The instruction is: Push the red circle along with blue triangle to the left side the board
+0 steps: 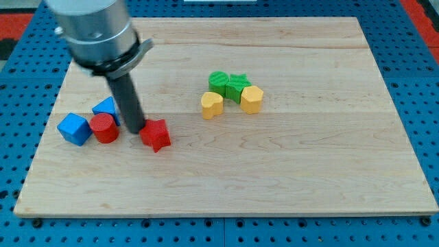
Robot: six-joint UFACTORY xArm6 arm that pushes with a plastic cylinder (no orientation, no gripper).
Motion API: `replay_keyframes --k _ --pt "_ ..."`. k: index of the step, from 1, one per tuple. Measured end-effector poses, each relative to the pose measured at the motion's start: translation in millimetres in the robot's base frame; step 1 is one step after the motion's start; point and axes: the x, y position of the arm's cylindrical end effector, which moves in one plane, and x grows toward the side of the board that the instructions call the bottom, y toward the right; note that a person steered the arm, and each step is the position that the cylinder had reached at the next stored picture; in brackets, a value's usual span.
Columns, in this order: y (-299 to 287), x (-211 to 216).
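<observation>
The red circle [104,128] stands near the board's left side, with the blue triangle [106,108] just above it and touching it. A blue cube [75,129] sits against the red circle's left. A red star [156,134] lies to the right. My tip [135,130] is down on the board between the red circle and the red star, right beside the star's left edge and a short gap right of the circle. The rod passes just right of the blue triangle.
A cluster sits right of centre: a green circle [218,81], a green star [237,87], a yellow heart-like block [212,105] and a yellow hexagon [252,99]. The wooden board [288,171] lies on a blue pegboard.
</observation>
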Motion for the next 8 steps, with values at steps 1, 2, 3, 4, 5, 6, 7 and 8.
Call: replay_keyframes --k 1,2,3,4,5,6,7,8 --pt "8.2 -9.8" --pt "11.3 -12.7" --pt "-1.3 -18.1" --pt "-29.2 -18.1" --pt "-54.1 -18.7" --pt "-37.2 -39.9" --pt "-21.4 -37.5" --pt "-29.1 2.8"
